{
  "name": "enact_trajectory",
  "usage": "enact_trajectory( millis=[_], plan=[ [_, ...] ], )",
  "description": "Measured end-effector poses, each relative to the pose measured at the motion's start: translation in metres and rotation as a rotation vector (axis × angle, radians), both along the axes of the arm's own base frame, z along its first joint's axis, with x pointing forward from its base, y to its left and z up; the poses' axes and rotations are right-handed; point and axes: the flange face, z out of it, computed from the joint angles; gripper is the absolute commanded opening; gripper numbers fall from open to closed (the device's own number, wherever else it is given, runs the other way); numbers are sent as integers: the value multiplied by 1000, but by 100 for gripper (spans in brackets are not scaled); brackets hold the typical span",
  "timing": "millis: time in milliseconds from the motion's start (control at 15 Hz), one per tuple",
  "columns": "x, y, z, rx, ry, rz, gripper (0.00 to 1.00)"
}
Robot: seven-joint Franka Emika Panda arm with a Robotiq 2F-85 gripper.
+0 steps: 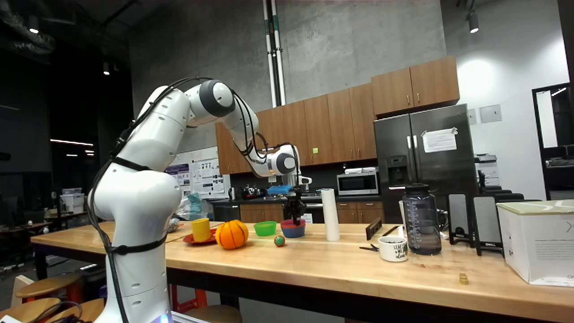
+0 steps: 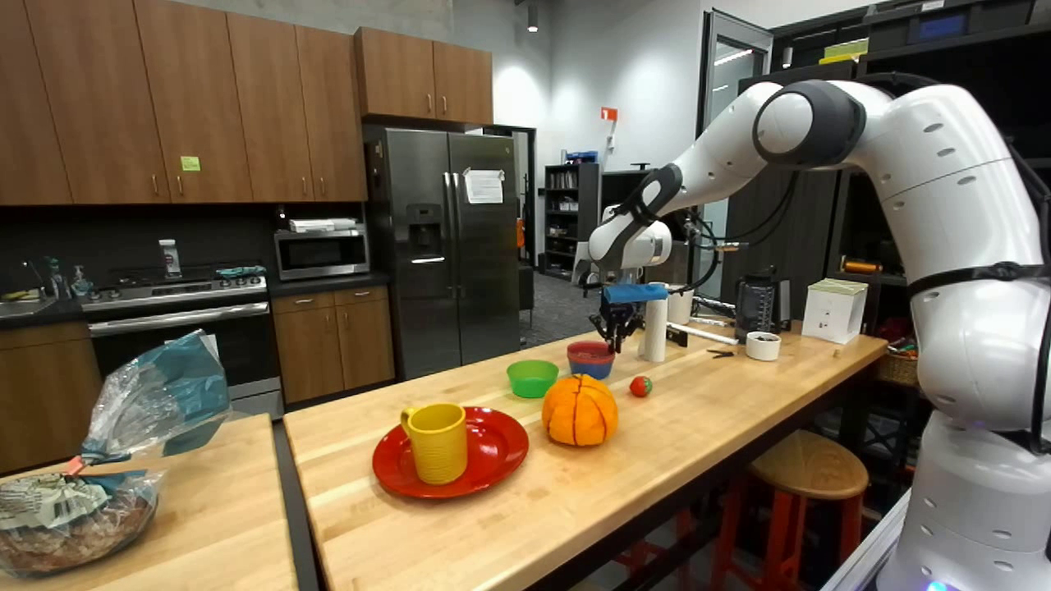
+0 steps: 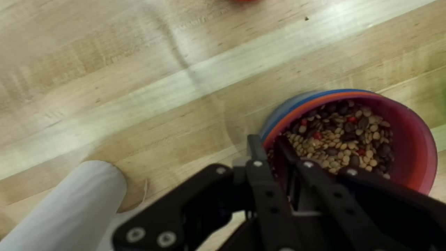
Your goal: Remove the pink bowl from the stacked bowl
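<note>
“On the tabletop (image 1: pixel 269 264), near the white paper roll (image 1: pixel 331 217), where exactly did the pink bowl (image 3: pixel 406 132) sit?”

“Nested inside the blue bowl (image 1: pixel 293 232), uppermost of what I could see. An orange-red band (image 3: pixel 283 120) ran between their rims; whether that was a third bowl, I couldn't tell.”

“And the pincer (image 3: pixel 267 141)?”

“Down at the rim. Its fingers (image 3: pixel 257 149) stood a narrow gap apart, one inside the pink bowl, one outside. They were dark and blurred, so I couldn't say whether they pressed on anything, or which rims passed between them.”

“Did the exterior views settle it?”

“Hardly; the fingers were too small there. Those views gave little beyond the bowls' outer walls, while the wrist view looked down onto the dried beans (image 3: pixel 334 143) inside, some of them covered by the pincer.”

“What else was cut off?”

“The paper roll, in the wrist view, though an exterior view had it whole. A reddish sliver (image 3: pixel 246 0) at the wrist view's top edge was too little to name. In an exterior view I made out a strawberry (image 2: pixel 640 386) and a green bowl (image 2: pixel 532 382), both near the blue one.”

“And the red plate (image 2: pixel 497 451)?”

“Partly behind the orange pumpkin (image 1: pixel 232 234) in an exterior view. It carried a yellow mug (image 2: pixel 439 447).”
</note>
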Motion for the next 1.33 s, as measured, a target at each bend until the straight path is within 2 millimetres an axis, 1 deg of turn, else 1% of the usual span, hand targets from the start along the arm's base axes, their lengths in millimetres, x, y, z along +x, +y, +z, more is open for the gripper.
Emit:
enact_trajectory(
  millis=[733, 1067, 1333],
  plan=[
    [3, -2, 7, -2, -17, 0, 1],
    [4, -8, 18, 53, -40, 7, 1],
    [4, -15, 21, 71, -49, 14, 1]
  ],
)
